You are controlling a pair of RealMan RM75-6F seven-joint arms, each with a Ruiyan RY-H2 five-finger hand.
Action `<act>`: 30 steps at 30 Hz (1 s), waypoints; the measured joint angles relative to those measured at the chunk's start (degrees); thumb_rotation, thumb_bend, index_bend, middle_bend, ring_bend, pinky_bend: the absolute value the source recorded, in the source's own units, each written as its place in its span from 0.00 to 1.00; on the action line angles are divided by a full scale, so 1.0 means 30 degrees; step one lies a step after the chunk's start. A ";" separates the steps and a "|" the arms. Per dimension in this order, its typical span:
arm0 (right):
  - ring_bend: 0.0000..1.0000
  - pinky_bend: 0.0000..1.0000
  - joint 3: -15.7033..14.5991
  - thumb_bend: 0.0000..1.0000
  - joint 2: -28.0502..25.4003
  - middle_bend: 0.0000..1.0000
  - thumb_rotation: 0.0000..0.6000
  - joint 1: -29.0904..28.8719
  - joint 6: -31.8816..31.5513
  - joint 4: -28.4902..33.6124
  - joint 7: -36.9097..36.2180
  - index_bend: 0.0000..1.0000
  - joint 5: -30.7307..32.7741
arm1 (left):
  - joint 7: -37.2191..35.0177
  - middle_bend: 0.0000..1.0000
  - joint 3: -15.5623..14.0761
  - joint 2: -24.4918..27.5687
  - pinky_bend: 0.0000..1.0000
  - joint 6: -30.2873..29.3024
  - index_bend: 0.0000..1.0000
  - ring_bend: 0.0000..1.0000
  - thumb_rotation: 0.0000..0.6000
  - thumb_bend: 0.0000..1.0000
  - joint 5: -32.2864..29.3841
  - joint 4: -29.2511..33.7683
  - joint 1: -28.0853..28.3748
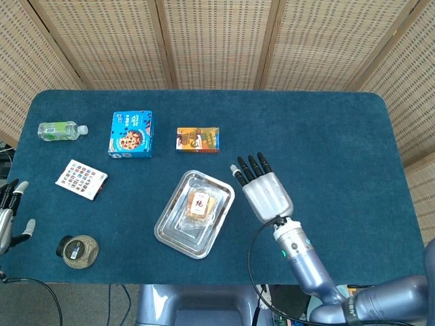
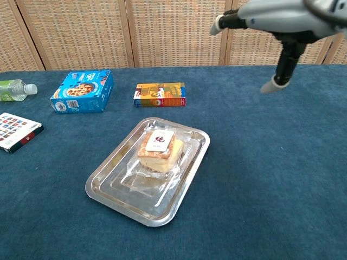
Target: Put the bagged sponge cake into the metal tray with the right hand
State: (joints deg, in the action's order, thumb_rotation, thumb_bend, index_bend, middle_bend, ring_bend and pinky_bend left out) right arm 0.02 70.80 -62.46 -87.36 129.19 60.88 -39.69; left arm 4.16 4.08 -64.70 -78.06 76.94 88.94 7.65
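The bagged sponge cake lies flat in the metal tray, in clear wrap with a white label on top. My right hand hovers to the right of the tray, raised off the table, fingers spread and holding nothing. A little of my left hand shows at the left edge of the head view, off the table, fingers apart and empty.
A blue cookie box and an orange box stand behind the tray. A water bottle, a patterned card pack and a round dark tin lie on the left of the blue cloth.
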 measured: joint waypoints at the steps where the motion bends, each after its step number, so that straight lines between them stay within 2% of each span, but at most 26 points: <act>1: 0.00 0.00 -0.0186 0.21 -0.0311 0.00 1.00 0.0342 -0.0142 0.0278 -0.0397 0.00 -0.0498 | 0.0036 0.00 -0.0015 -0.0011 0.00 -0.0015 0.00 0.00 1.00 0.42 0.0030 0.0016 0.0000; 6: 0.00 0.00 -0.1451 0.27 -0.2432 0.00 1.00 0.2241 -0.0021 0.1362 -0.3314 0.00 -0.3035 | 0.0167 0.00 -0.0077 -0.0076 0.00 -0.0061 0.00 0.00 1.00 0.42 0.0105 0.0048 -0.0015; 12: 0.00 0.00 -0.3106 0.27 -0.5735 0.00 1.00 0.4453 0.1631 0.1708 -0.8001 0.00 -0.6051 | 0.0419 0.00 -0.0087 -0.0122 0.00 -0.0078 0.00 0.00 1.00 0.42 0.0099 0.0133 -0.0002; 17: 0.00 0.00 -0.4235 0.27 -0.8091 0.00 1.00 0.6495 0.2467 0.1315 -1.0925 0.00 -0.8853 | 0.0741 0.00 -0.0107 -0.0195 0.00 -0.0080 0.00 0.00 1.00 0.42 0.0098 0.0158 0.0026; 26: 0.00 0.00 -0.4889 0.27 -0.8594 0.00 1.00 0.9992 0.1424 -0.1319 -1.3781 0.00 -1.2707 | 0.0907 0.00 -0.0106 -0.0210 0.00 -0.0154 0.00 0.00 1.00 0.42 0.0108 0.0216 0.0023; 30: 0.00 0.00 -0.4830 0.27 -0.8257 0.00 1.00 1.1537 0.0890 -0.2902 -1.5147 0.00 -1.3483 | 0.1045 0.00 -0.0191 -0.0255 0.00 -0.0108 0.00 0.00 1.00 0.42 0.0213 0.0248 0.0047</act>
State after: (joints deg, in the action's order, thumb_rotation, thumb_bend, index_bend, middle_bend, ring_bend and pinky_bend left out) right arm -14.47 46.03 -27.85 -84.69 120.49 15.43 -80.13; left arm 7.30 3.51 -65.46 -78.39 77.58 89.68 7.79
